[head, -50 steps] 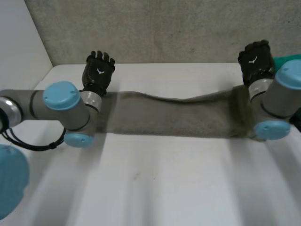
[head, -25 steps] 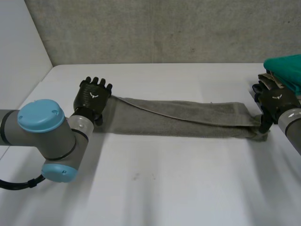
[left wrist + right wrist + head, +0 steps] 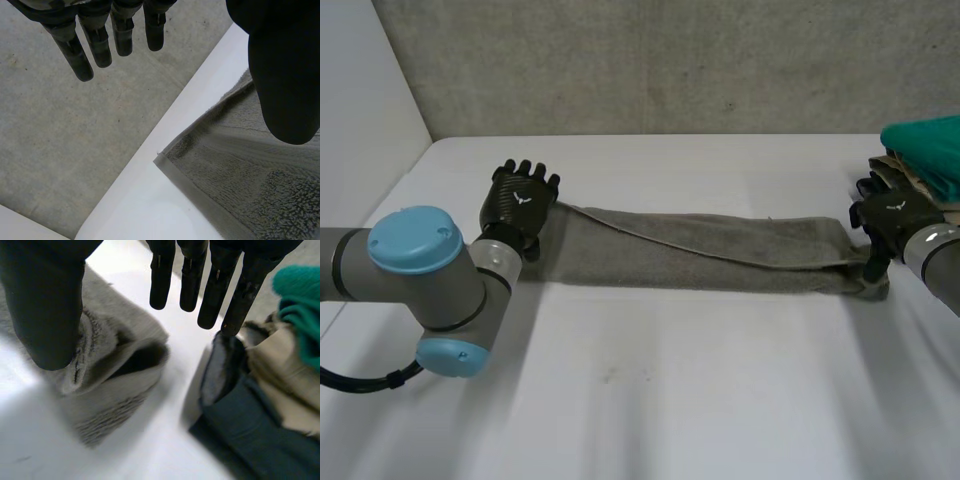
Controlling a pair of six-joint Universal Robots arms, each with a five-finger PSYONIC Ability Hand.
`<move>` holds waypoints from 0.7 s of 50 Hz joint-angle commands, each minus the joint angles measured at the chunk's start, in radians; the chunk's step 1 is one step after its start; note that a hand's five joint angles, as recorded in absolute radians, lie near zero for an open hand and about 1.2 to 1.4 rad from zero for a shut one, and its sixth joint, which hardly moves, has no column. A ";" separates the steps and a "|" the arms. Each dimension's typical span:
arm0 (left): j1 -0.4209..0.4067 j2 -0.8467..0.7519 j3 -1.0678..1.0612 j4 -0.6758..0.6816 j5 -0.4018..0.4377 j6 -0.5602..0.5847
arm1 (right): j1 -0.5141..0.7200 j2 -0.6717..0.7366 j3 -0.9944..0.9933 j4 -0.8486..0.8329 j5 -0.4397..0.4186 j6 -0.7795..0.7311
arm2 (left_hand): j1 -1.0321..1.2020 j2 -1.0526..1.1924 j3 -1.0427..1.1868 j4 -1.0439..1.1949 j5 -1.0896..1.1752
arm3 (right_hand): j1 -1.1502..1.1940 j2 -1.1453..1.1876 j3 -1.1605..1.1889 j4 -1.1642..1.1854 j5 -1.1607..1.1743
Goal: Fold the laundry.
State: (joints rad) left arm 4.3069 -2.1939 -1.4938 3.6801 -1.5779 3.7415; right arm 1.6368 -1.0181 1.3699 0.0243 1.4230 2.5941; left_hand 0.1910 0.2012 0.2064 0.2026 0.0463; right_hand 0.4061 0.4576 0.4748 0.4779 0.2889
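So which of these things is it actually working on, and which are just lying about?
Working on:
grey towel
left hand at one end
right hand at the other

Lying about:
heap of clothes beside the right hand

I see grey terry towel (image 3: 710, 255) folded lengthwise into long narrow strip, lying flat across worktop (image 3: 670, 400), running side to side. Left-end corner flat, hemmed edge showing. Right end bunched, layers gaping open. Near that end: clothes pile (image 3: 923, 148), teal on top, beige and dark pieces beneath.
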 commanded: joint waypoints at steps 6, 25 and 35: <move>0.001 -0.029 0.024 -0.003 -0.001 0.000 | 0.001 0.122 -0.081 0.032 -0.004 -0.005 | -0.016 -0.027 -0.032 -0.028 -0.046 | 0.714 0.662 0.645 0.642 0.656; 0.037 -0.124 0.138 0.009 0.090 -0.058 | 0.116 -0.390 0.070 0.034 -0.117 -0.020 | -0.016 -0.027 -0.032 -0.028 -0.046 | 0.990 0.939 0.921 0.918 0.933; 0.044 -0.214 0.187 0.032 0.167 -0.140 | 0.161 -0.620 0.069 0.068 -0.179 -0.005 | -0.016 -0.027 -0.032 -0.028 -0.046 | 0.990 0.939 0.921 0.918 0.933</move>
State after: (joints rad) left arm 4.3504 -2.3632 -1.3288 3.6938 -1.4553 3.6296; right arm 1.7759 -1.5240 1.4520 0.0693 1.2653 2.5798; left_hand 0.1910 0.2011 0.2064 0.2026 0.0463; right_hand 0.9586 1.1684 1.1810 1.1878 0.9698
